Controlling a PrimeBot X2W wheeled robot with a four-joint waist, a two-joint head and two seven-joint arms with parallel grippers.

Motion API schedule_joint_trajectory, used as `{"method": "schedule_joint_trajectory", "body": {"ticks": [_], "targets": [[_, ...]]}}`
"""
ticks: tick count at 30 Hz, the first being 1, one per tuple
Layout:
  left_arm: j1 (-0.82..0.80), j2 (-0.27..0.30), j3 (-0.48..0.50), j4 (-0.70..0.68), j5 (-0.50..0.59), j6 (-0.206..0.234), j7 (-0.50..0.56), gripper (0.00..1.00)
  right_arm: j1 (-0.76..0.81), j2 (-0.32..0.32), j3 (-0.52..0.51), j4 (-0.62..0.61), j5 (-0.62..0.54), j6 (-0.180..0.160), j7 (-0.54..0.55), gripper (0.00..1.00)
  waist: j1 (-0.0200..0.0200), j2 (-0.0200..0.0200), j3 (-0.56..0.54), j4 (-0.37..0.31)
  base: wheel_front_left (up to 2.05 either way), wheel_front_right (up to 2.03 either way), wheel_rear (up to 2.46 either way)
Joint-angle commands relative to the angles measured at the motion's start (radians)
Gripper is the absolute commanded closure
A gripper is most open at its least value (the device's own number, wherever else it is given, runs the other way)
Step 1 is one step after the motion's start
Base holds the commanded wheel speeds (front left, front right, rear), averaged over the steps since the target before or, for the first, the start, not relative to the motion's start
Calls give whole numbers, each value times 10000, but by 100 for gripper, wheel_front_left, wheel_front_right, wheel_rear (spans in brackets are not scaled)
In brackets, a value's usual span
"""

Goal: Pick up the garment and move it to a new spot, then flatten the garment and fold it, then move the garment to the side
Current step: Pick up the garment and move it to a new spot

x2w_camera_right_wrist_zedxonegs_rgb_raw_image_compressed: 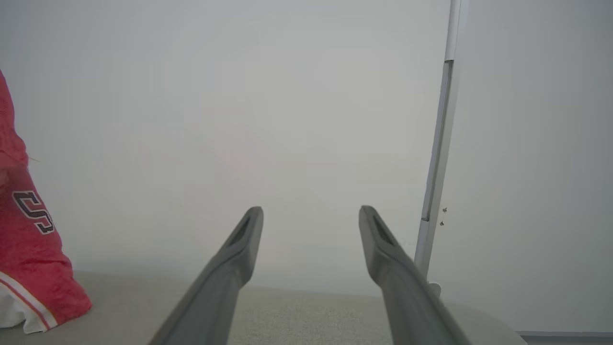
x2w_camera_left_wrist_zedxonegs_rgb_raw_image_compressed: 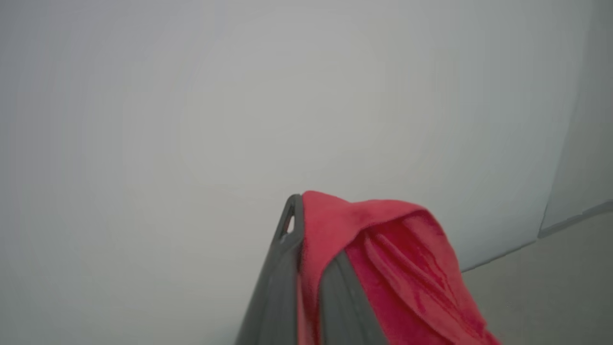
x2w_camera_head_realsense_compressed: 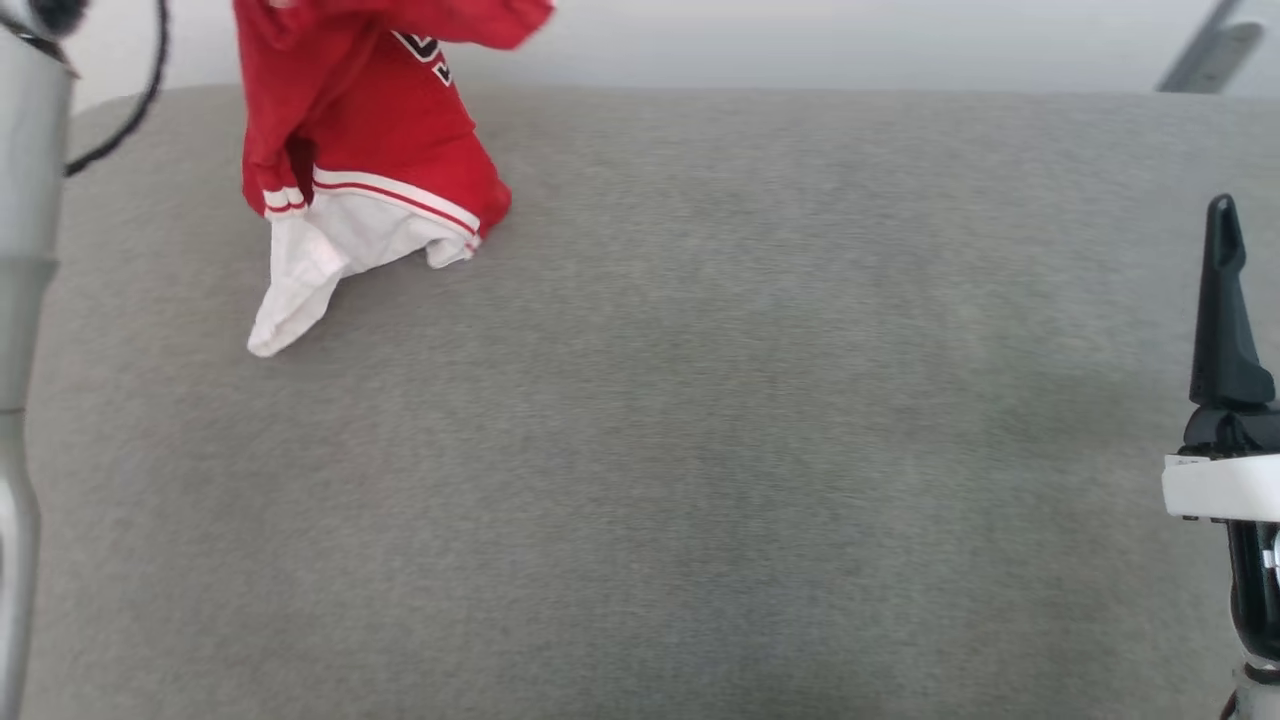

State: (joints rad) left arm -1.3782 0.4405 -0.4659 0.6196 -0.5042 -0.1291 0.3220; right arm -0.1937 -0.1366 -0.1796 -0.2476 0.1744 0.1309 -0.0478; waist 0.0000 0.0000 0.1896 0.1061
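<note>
- Right gripper [x2w_camera_right_wrist_zedxonegs_rgb_raw_image_compressed: 310,215]: shown nearest, at the lower right of the head view. Its jaws are released and spread wide, with nothing between them.
- Left forearm [x2w_camera_head_realsense_compressed: 25,300]: a pale column is seen along the left edge of the head view, with a black cable [x2w_camera_head_realsense_compressed: 140,100] looped beside it.
- Surface [x2w_camera_head_realsense_compressed: 700,450]: grey and fabric-covered.
- Left gripper [x2w_camera_left_wrist_zedxonegs_rgb_raw_image_compressed: 299,225]: its jaws are clenched on a red fold of the garment [x2w_camera_head_realsense_compressed: 370,150], which is draped over one finger.
- Garment: held up at the far left of the surface. It hangs bunched, with the red body and black, white-outlined lettering lifted. The striped trim and the white lower part hang down below.
- Wall [x2w_camera_right_wrist_zedxonegs_rgb_raw_image_compressed: 287,96]: pale, behind the far edge. A thin upright pole [x2w_camera_right_wrist_zedxonegs_rgb_raw_image_compressed: 438,167] is seen against it.
</note>
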Motion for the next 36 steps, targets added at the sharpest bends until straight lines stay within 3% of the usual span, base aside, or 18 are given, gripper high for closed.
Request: {"method": "schedule_joint_trajectory", "body": {"ticks": [1, 9, 19, 27, 36], "targets": [[212, -52, -124, -323, -266, -4, 220, 100, 129, 60, -57, 39, -51, -3, -92, 0, 0, 0, -48, -341, 0, 0, 0], [1219, -212, -873, -2452, -1297, 16, 2270, 100, 391, 303, -389, 196, 42, -5, -296, 0, 0, 0, -59, -1338, 0, 0, 0], [3498, -316, -1845, -4109, -2132, 766, 4546, 100, 691, 573, -273, 862, 251, -3, -621, 0, 0, 0, 109, -2371, 0, 0, 0], [5106, -217, -2425, -3327, -2291, 978, 4818, 100, 634, 699, 51, 1597, 408, -5, -1053, 0, 0, 0, 461, -3057, 0, 0, 0], [5803, -436, -2970, -1510, -2275, 750, 4784, 100, 411, 761, 393, 1954, 464, -3, -1288, 0, 0, 0, 716, -3515, 0, 0, 0]]}}
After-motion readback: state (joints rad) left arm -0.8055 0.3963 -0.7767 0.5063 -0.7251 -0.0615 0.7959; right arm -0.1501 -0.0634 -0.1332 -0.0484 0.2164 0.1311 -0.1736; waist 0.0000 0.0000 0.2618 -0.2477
